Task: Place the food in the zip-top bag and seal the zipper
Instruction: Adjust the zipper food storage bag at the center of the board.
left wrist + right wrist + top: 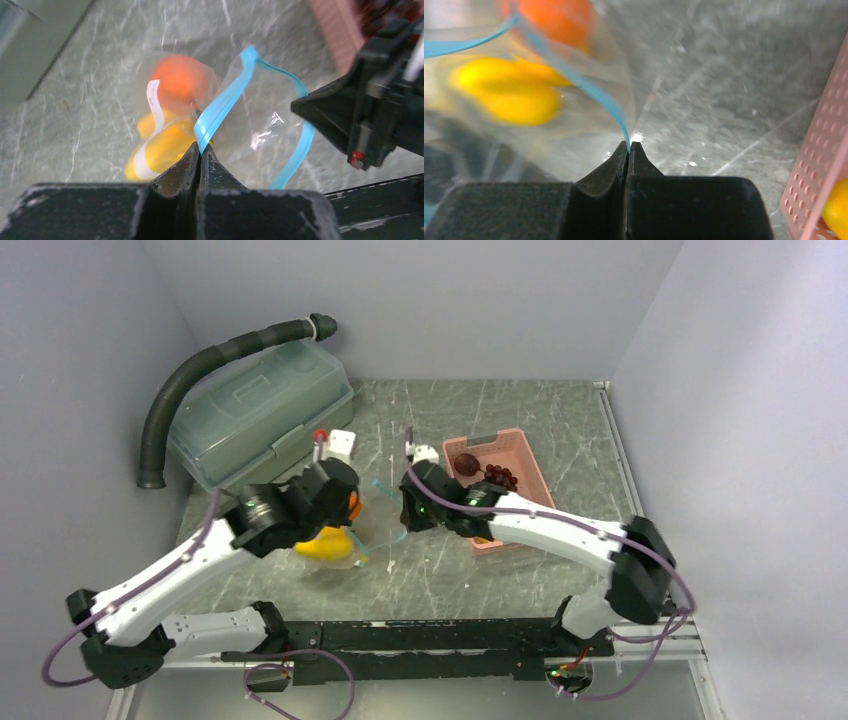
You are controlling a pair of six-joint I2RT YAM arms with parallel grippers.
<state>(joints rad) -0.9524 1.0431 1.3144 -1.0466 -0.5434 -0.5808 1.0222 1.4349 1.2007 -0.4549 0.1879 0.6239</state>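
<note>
The clear zip-top bag (368, 532) hangs between my two grippers over the table. Its teal zipper (226, 97) stands apart, so the mouth gapes. My left gripper (201, 148) is shut on one end of the zipper. My right gripper (628, 145) is shut on the other end of the zipper (591, 92). Inside the bag lie a round orange fruit (181, 82) and yellow oval pieces (161, 150). A grape bunch (503, 477) and a dark round fruit (467, 463) sit in the pink basket (500, 436). A yellow piece (837, 207) shows through the basket's wall.
A large translucent green-grey lidded box (260, 410) stands at the back left with a black ribbed hose (200, 365) curving over it. The pink basket's perforated wall (829, 150) is close on the right of my right gripper. Walls close in the table on three sides.
</note>
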